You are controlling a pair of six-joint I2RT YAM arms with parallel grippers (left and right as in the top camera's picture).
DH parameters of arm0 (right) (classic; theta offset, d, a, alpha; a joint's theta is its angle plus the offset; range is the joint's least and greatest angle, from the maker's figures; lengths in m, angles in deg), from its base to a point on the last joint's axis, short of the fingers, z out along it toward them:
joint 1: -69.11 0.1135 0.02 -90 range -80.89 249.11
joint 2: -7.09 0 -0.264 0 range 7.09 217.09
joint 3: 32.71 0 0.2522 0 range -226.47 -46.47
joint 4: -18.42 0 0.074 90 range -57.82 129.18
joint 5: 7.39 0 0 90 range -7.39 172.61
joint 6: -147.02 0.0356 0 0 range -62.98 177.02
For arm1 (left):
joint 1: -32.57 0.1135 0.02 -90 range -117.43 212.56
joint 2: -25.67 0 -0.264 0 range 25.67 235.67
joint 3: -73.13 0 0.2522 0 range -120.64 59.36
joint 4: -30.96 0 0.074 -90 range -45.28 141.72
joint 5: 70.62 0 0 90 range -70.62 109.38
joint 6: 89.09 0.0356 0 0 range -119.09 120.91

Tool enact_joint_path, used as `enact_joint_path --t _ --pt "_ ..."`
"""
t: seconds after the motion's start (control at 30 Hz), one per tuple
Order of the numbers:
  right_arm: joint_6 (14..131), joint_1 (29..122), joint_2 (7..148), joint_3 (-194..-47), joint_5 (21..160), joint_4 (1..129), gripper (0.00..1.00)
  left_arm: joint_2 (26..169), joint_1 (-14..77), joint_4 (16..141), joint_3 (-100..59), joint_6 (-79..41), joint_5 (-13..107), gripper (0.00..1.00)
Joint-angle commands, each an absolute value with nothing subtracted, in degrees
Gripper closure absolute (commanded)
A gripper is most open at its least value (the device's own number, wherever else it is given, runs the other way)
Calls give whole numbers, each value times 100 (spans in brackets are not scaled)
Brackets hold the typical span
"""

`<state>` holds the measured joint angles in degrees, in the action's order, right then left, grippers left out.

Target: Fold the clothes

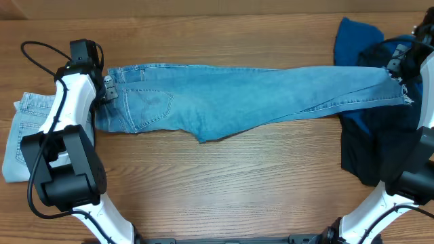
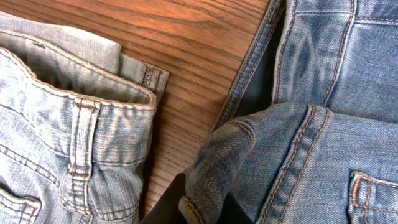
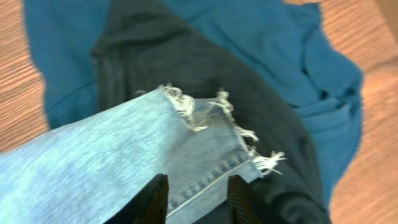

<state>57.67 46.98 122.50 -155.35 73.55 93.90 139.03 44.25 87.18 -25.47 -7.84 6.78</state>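
Note:
Long light-blue jeans (image 1: 258,95) lie stretched across the table, waist at the left, frayed hem at the right. My left gripper (image 1: 107,91) is shut on a fold of the waistband, which shows between the jaws in the left wrist view (image 2: 202,205). My right gripper (image 1: 400,76) is open above the leg just behind the frayed hem (image 3: 205,118), with nothing between its fingers (image 3: 196,186). The hem end rests over a dark navy garment (image 1: 373,149) and a royal-blue garment (image 1: 356,41).
Paler washed jeans (image 1: 20,135) lie folded at the far left edge, close beside the left arm, and show in the left wrist view (image 2: 68,124). Bare wooden tabletop (image 1: 224,183) runs along the front. The dark and royal-blue clothes pile up at the right edge.

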Motion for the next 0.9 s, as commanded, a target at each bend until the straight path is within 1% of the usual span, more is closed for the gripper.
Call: enact_joint_path --t 0.0,0.27,0.5,0.57,0.6,0.63,0.87 --pt "5607 4672 12309 -15181 7672 9158 63 13785 4455 8738 -2587 -677 549 86" --pt "5616 4641 13029 -15113 7847 8793 63 13785 4455 8742 -2587 -675 547 85" --pt "5620 4620 13072 -15093 7845 8629 62 13785 4455 8757 -2587 -675 547 85" --pt "5727 4609 13072 -15067 7668 8594 53 13785 4455 8768 -2587 -675 547 85" --pt "6020 4554 13072 -15067 7478 8509 51 13785 4455 8777 -2587 -673 547 85" --pt "6051 4517 13072 -15067 7543 8472 50 13785 4455 8775 -2587 -675 547 85" --pt "6023 4419 13079 -15067 8118 8351 51 13785 4455 8775 -2587 -675 547 85"
